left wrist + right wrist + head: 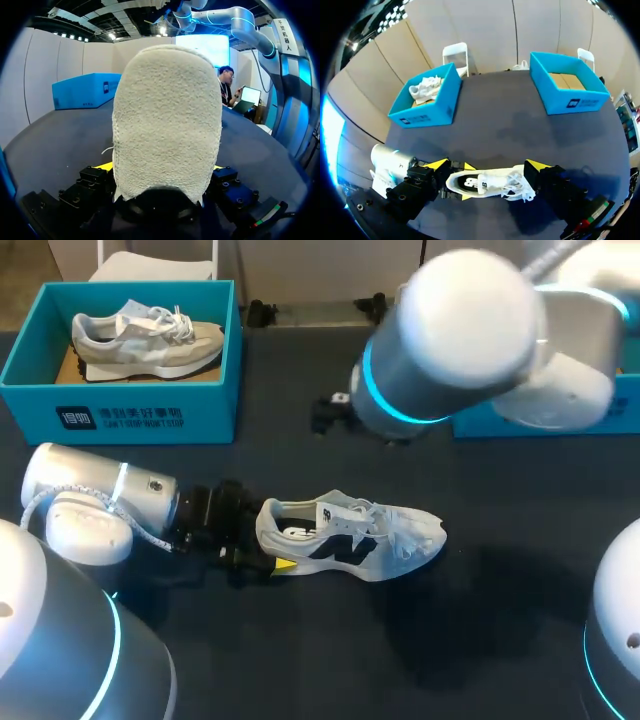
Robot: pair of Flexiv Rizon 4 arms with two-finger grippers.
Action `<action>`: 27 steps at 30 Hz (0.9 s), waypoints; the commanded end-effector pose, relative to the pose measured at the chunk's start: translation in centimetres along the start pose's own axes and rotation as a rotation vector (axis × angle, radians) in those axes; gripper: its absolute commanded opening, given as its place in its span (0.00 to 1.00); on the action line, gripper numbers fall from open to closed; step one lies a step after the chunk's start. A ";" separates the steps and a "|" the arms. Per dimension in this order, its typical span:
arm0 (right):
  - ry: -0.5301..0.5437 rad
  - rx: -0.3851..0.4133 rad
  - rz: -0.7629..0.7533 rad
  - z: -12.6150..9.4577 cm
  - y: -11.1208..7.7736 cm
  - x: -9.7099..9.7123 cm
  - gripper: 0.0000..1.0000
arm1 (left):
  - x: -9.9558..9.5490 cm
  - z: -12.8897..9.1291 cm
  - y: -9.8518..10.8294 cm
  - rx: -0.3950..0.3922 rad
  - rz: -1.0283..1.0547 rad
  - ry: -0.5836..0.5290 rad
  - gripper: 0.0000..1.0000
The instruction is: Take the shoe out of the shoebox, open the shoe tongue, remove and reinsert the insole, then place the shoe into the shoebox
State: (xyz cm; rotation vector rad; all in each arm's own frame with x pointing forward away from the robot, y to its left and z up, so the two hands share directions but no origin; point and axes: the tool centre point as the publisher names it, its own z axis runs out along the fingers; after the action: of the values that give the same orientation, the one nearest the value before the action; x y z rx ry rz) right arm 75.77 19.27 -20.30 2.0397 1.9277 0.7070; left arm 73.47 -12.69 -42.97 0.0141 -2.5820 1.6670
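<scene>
While L pincer (pixel 258 540) clamps the heel of the white mesh sneaker (pixel 370 535) mid dark surface (pixel 300 660), R pincer (pixel 487 165) hangs above it, spread wide; teal cardboard shoeboxes (pixel 427 117) well apart at far edge.

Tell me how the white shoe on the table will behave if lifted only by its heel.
The white shoe is probably fairly stiff: its sole looks thick. Held only at the heel by the left hand, its toe may droop or swing. The loose laces could dangle and snag.
</scene>
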 end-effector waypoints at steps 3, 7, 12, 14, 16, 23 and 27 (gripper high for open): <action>-0.213 -0.014 0.040 1.1 -0.4 2.7 1.00 | -0.5 0.2 0.4 -0.003 -0.001 0.000 0.00; -0.213 -0.014 0.040 1.1 -0.4 2.7 1.00 | -0.5 0.2 0.4 -0.003 -0.001 0.000 0.00; -0.213 -0.014 0.040 1.1 -0.4 2.7 1.00 | -0.5 0.2 0.4 -0.003 -0.001 0.000 0.00; -0.213 -0.014 0.040 1.1 -0.4 2.7 1.00 | -0.5 0.2 0.4 -0.003 -0.001 0.000 0.00; -0.213 -0.014 0.040 1.1 -0.4 2.7 1.00 | -0.5 0.2 0.4 -0.003 -0.001 0.000 0.00; -0.212 0.003 0.047 1.3 -1.1 2.6 1.00 | -0.5 0.2 0.4 -0.003 -0.001 0.000 0.00; -0.293 0.078 0.081 1.2 -3.2 2.4 1.00 | -0.5 0.2 0.4 -0.003 -0.001 0.000 0.00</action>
State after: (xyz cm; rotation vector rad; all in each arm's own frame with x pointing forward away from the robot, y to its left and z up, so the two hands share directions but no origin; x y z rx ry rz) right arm 74.35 20.97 -21.68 2.0211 1.9920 0.5187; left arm 73.47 -12.68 -42.97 0.0143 -2.5822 1.6668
